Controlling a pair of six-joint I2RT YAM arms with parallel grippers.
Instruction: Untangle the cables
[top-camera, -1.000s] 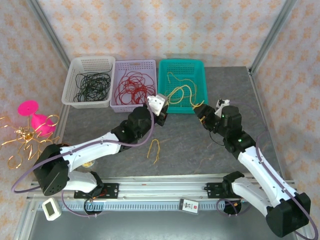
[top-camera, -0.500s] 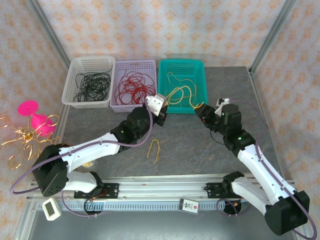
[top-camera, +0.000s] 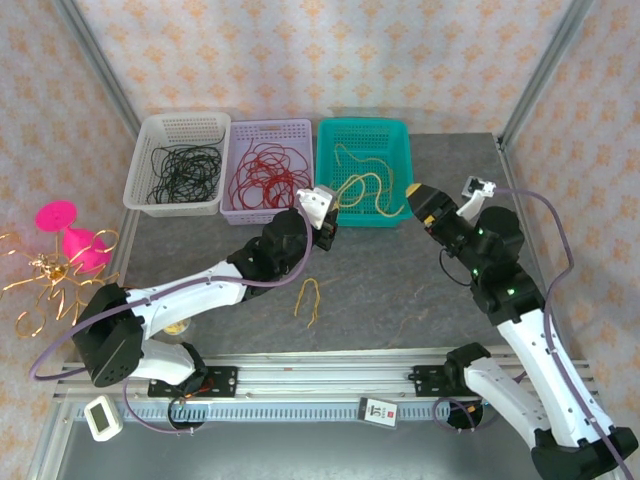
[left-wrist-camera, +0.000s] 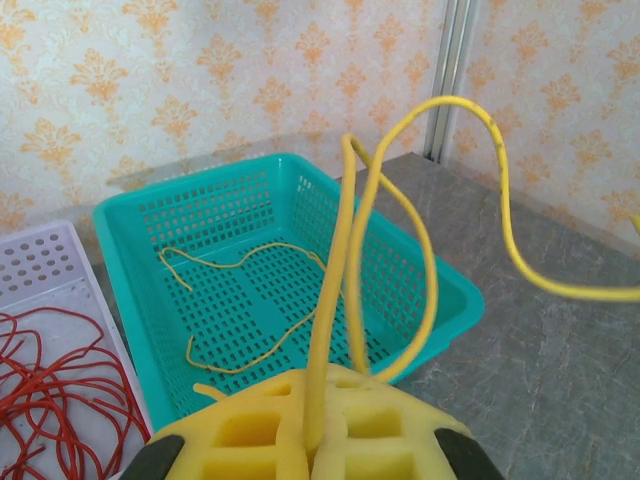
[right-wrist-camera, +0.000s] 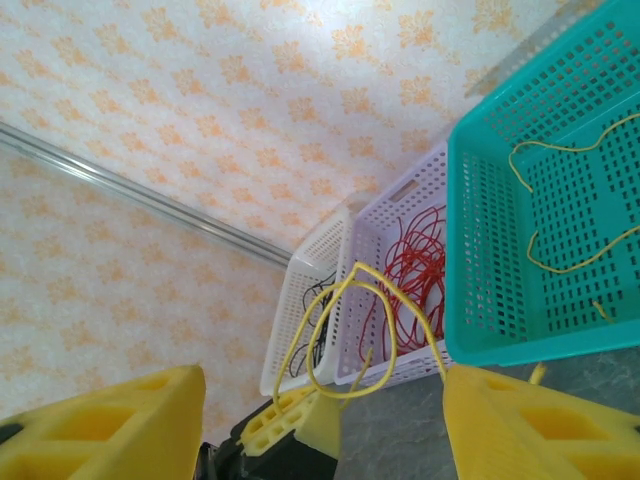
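Observation:
My left gripper (top-camera: 325, 215) is shut on a yellow cable (top-camera: 362, 188) just in front of the baskets. In the left wrist view the cable (left-wrist-camera: 345, 250) rises from between the pads (left-wrist-camera: 390, 420) in two loops above the teal basket (left-wrist-camera: 450, 300). My right gripper (top-camera: 420, 198) hangs open to the right of that cable, apart from it. Its yellow fingers (right-wrist-camera: 540, 430) frame the loop (right-wrist-camera: 345, 330) with nothing between them. Red cables (top-camera: 265, 172) lie in the purple basket, more yellow cables (top-camera: 372, 160) in the teal one. Another yellow cable (top-camera: 308, 298) lies on the table.
A white basket (top-camera: 150, 125) at the back left holds black wires. A pink ornament (top-camera: 70, 235) and a golden curly wire (top-camera: 40, 280) stand off the table's left edge. A metal rail (top-camera: 320, 375) runs along the near edge.
My right gripper has drawn back to the right and upward, away from the yellow cable's end, and its jaws stand wider. The left gripper keeps its hold in the same place.

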